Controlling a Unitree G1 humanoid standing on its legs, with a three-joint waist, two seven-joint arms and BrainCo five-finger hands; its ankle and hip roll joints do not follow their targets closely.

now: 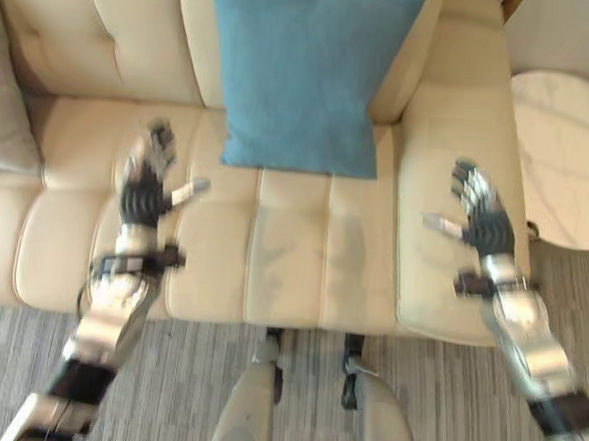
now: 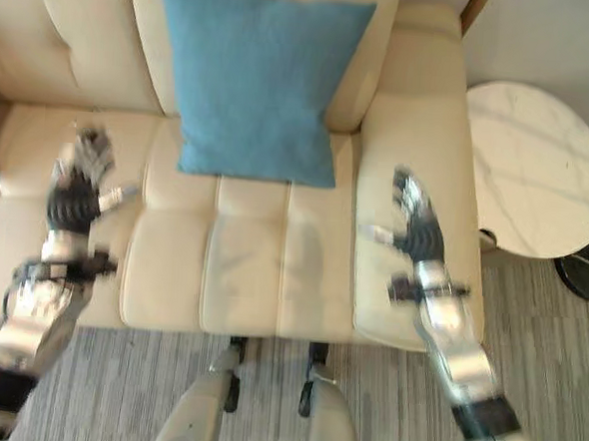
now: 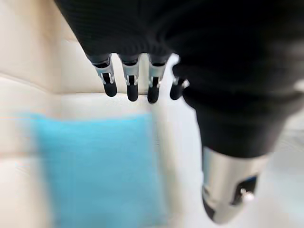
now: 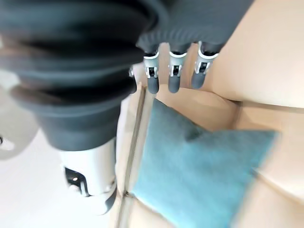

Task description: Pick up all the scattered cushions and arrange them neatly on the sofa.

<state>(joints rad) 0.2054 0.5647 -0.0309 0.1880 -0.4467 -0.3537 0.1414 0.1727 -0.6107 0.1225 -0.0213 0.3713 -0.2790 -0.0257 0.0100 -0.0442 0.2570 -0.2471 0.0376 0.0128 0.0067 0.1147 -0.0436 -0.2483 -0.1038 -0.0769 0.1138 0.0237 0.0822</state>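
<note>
At frame top, blue cushion (image 1: 303, 76) cropped

A blue square cushion (image 1: 305, 76) is leaned upright against the backrest of the cream leather sofa (image 1: 291, 270), its lower edge resting on the seat. A grey cushion (image 1: 4, 103) is seen at the sofa's left end.

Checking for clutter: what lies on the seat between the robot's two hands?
In the left eye view, only bare cream seat of the sofa lies between left hand and right hand; the blue cushion leans farther back.
</note>
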